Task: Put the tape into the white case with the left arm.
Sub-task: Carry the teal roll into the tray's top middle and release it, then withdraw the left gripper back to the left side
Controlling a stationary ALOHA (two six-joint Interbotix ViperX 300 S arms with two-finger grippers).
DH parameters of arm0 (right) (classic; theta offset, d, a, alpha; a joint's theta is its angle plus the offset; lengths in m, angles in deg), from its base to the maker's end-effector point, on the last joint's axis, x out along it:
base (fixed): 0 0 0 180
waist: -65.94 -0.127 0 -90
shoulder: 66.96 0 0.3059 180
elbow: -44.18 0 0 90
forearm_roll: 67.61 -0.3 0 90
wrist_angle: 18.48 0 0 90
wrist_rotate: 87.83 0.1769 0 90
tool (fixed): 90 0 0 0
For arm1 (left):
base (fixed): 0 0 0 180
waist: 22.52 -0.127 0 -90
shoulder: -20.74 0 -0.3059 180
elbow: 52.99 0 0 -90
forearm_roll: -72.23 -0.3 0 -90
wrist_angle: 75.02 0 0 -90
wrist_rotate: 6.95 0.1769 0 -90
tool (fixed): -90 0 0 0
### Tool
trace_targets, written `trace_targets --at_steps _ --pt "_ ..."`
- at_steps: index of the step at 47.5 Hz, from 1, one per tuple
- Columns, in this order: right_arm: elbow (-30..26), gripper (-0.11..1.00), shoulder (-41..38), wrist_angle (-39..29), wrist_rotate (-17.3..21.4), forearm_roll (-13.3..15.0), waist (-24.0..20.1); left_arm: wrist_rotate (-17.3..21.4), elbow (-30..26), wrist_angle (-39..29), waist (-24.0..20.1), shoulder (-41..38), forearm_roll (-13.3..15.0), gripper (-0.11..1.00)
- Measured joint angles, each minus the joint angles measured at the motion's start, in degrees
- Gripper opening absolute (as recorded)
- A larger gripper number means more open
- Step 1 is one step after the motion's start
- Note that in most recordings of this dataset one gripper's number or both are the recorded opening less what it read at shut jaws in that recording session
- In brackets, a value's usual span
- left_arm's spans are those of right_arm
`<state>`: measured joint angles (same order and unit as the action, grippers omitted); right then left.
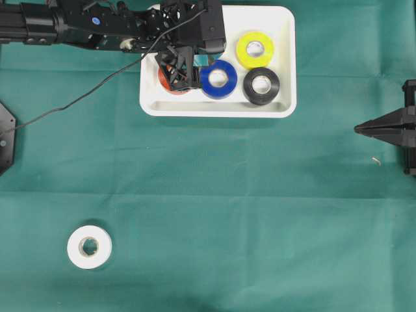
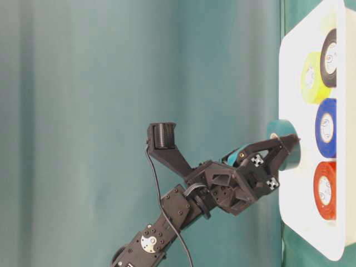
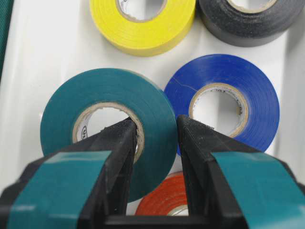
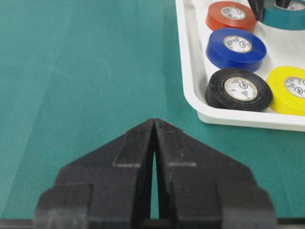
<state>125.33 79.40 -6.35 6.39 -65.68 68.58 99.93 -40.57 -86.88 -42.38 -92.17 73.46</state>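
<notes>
Pinching teal tape (image 3: 109,119) over white case (image 1: 283,26), left tool (image 3: 155,131), right tool (image 4: 154,129) pressed together.

You have a white case (image 1: 218,109) on the table's plain green cloth (image 1: 260,214). In the case you see yellow (image 1: 254,49), black (image 1: 261,85), blue (image 1: 218,78) and orange (image 4: 230,15) rolls, plus a teal roll (image 3: 109,129). The left arm's black fingers (image 3: 121,143) carry teal bands. Well away from the case lies a white roll (image 1: 90,247).
</notes>
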Motion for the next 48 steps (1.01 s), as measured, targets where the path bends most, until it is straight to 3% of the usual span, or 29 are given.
trace_targets --at_steps 8,17,19,32,48 --pt "0.0 -0.09 0.0 0.0 0.0 -0.1 0.0 -0.1 0.0 0.0 0.1 0.0 0.0 0.26" --pt "0.0 -0.09 0.0 0.0 -0.1 0.0 0.1 0.3 0.0 0.0 0.4 0.0 0.0 0.83" --pt "0.0 -0.09 0.0 0.0 0.0 0.0 0.1 0.4 0.1 0.1 0.4 0.0 0.0 0.9" --pt "0.0 -0.09 0.0 0.0 -0.1 0.0 0.1 0.7 3.7 0.2 0.6 3.9 0.0 0.87" --pt "0.0 -0.09 0.0 0.0 0.0 0.0 0.1 0.7 12.2 1.9 2.4 12.5 0.1 0.87"
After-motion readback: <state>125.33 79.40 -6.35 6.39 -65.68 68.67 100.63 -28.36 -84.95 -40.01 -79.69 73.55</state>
